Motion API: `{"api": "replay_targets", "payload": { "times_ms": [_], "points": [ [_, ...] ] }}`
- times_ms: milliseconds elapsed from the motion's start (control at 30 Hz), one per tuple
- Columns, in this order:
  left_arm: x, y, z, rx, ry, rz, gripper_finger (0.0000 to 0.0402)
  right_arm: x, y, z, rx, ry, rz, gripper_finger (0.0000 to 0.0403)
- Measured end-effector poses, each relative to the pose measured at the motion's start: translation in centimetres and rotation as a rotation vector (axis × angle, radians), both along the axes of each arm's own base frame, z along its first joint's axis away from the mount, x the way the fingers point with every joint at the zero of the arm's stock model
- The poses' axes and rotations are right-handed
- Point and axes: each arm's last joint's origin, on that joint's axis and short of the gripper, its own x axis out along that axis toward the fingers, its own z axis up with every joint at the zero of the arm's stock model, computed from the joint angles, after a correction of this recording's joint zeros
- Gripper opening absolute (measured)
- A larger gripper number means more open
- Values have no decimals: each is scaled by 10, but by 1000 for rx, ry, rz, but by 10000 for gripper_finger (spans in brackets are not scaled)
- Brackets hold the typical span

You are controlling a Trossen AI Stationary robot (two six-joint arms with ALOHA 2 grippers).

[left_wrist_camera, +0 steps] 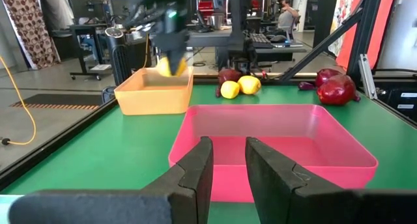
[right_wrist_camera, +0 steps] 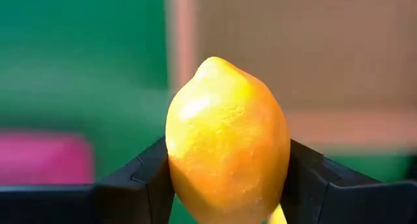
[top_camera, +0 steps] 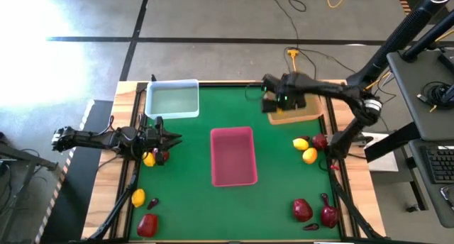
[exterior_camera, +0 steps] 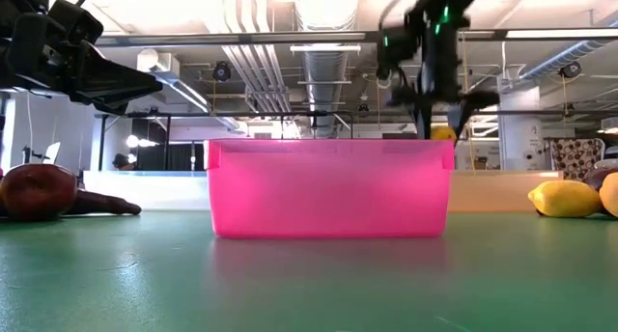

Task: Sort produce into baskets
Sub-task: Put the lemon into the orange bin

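Note:
My right gripper (top_camera: pixel 274 103) hangs over the near-left corner of the tan-orange tray (top_camera: pixel 298 115) and is shut on a yellow lemon (right_wrist_camera: pixel 227 142). The lemon also shows in the left wrist view (left_wrist_camera: pixel 171 66) and the low view (exterior_camera: pixel 442 133). My left gripper (left_wrist_camera: pixel 229 164) is at the table's left, empty, its fingers a narrow gap apart and pointing at the pink-red tray (top_camera: pixel 233 156). A lemon (top_camera: pixel 149 159) and a red fruit (top_camera: pixel 163 157) lie on the table just near of it. The pale blue tray (top_camera: pixel 172 100) stands at the far left. My right gripper pinches the lemon between its two fingers (right_wrist_camera: pixel 140 178), one on each of its long sides (right_wrist_camera: pixel 177 168). The fingers come from above, pointing down. The lemon is lifted clear above the tan-orange tray (left_wrist_camera: pixel 154 94), one tip pointing away from the gripper.
Two lemons (top_camera: pixel 305 150) and a red fruit (top_camera: pixel 320 140) lie at the right edge. Red fruits (top_camera: pixel 302 210) (top_camera: pixel 329 215) with a maroon piece (top_camera: pixel 311 227) lie near right. A lemon (top_camera: pixel 138 197), a maroon piece (top_camera: pixel 153 201) and a red fruit (top_camera: pixel 147 225) lie near left.

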Motion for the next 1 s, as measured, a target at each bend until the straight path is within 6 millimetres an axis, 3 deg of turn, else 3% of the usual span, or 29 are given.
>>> {"api": "replay_targets", "payload": {
  "times_ms": [200,433,567,867,1000],
  "points": [
    [0,0,0,0,0,0,75,-11,-60,-39,-13,39,51,202],
    [0,0,0,0,0,0,75,-4,-86,-76,14,-9,54,204],
    [0,0,0,0,0,0,75,-3,-90,-79,-36,12,65,218],
    [0,0,0,0,0,0,75,-4,-105,-71,-140,-51,12,298],
    [0,0,0,0,0,0,75,-9,-108,-60,-218,-21,-20,322]
  ]
}}
